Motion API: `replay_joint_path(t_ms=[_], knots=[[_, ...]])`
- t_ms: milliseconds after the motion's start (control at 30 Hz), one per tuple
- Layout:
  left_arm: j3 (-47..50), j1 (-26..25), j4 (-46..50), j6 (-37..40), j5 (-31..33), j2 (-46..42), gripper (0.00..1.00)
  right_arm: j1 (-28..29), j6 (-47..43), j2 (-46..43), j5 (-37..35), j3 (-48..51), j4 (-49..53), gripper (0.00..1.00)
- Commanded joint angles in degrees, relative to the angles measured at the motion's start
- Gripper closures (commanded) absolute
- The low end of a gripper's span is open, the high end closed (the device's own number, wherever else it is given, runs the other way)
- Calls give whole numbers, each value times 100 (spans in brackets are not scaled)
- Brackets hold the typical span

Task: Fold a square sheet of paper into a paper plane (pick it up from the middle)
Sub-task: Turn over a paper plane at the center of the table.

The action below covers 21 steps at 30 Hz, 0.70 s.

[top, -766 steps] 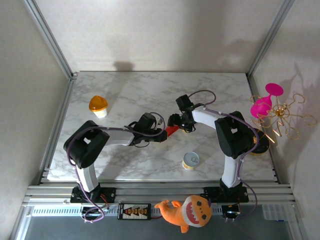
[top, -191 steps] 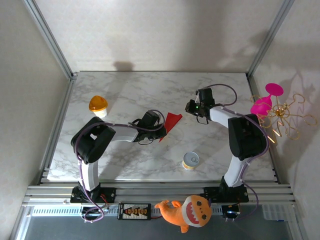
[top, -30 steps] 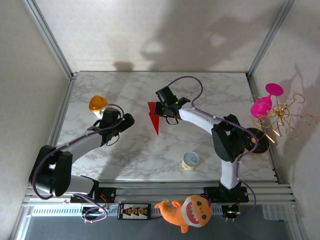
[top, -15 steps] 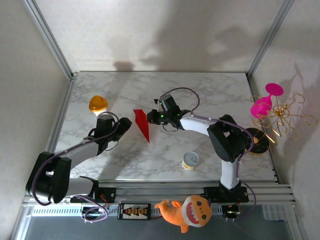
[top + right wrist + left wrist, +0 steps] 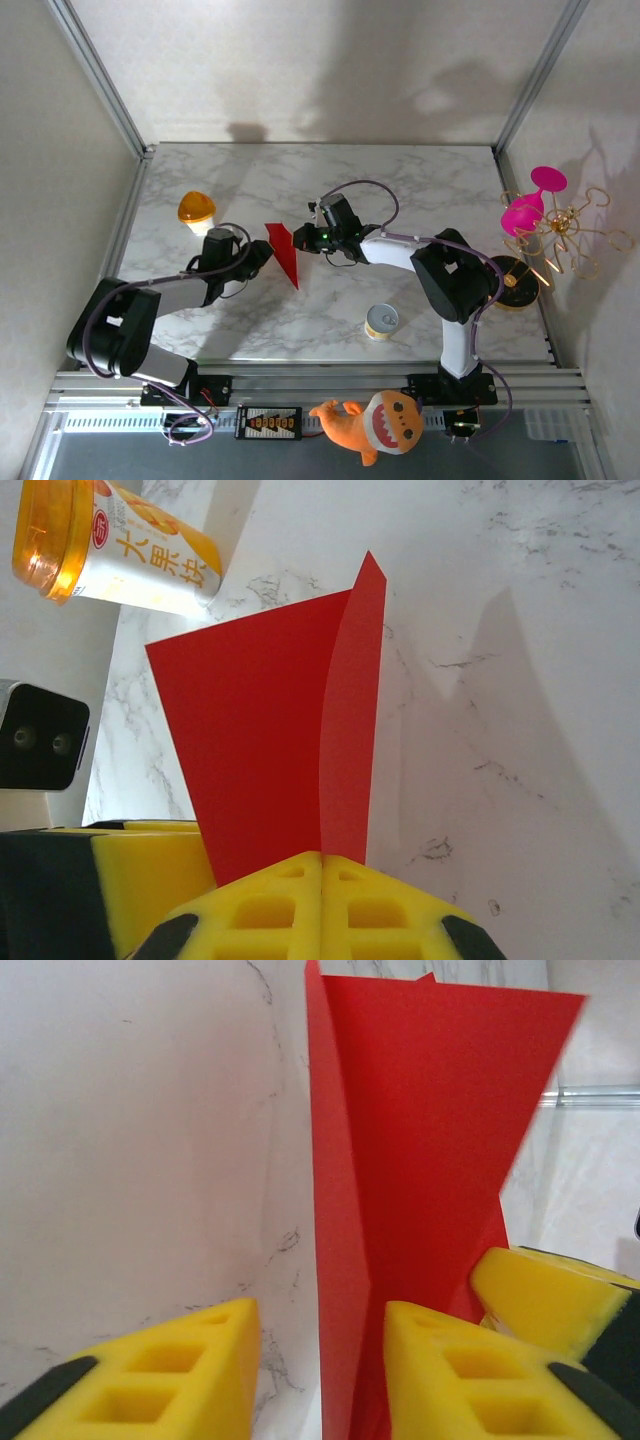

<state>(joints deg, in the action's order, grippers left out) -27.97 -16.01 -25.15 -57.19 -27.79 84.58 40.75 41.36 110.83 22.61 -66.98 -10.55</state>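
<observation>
The paper plane (image 5: 284, 252), red paper folded along a centre crease into a narrow pointed shape, is left of the middle of the marble surface (image 5: 420, 180), between the 2 grippers, its point aimed toward the near edge. It is held up on edge rather than lying flat, and throws a shadow on the marble beside it in the right wrist view (image 5: 270, 720); whether its low end touches the surface I cannot tell. The right gripper (image 5: 303, 240) has it clamped from the right side: at the wrist its yellow pads (image 5: 322, 865) meet with the fold pinched between them. The left gripper (image 5: 262, 256) reaches in from the other side, partly open around the folded edge (image 5: 420, 1140); in its wrist view (image 5: 320, 1310) one pad lies against the paper while the other stands apart from it, with marble showing in the gap. An orange-lidded cup (image 5: 197, 211) stands near the left edge, behind the left gripper. A small tin (image 5: 381, 321) sits toward the near edge, well apart from the plane. An orange shark toy (image 5: 375, 422) lies on the frame in front of the arm bases.
</observation>
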Motion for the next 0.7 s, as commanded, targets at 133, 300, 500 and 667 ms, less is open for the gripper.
replay_joint_path(t_ms=[133, 300, 500, 667], knots=[[-190, -56, -271, 4, -143, 284, 71, -49, 39, 149, 146, 22, -90, 96], [-284, -60, -315, 40, -142, 446, 73, -54, 27, 176, 194, 2, -79, 96], [-425, -58, -337, 89, -55, 666, 79, -67, 35, 176, 235, 35, -79, 96], [-535, -60, -505, 28, -13, 885, 86, -67, 64, 185, 278, 83, -97, 95]])
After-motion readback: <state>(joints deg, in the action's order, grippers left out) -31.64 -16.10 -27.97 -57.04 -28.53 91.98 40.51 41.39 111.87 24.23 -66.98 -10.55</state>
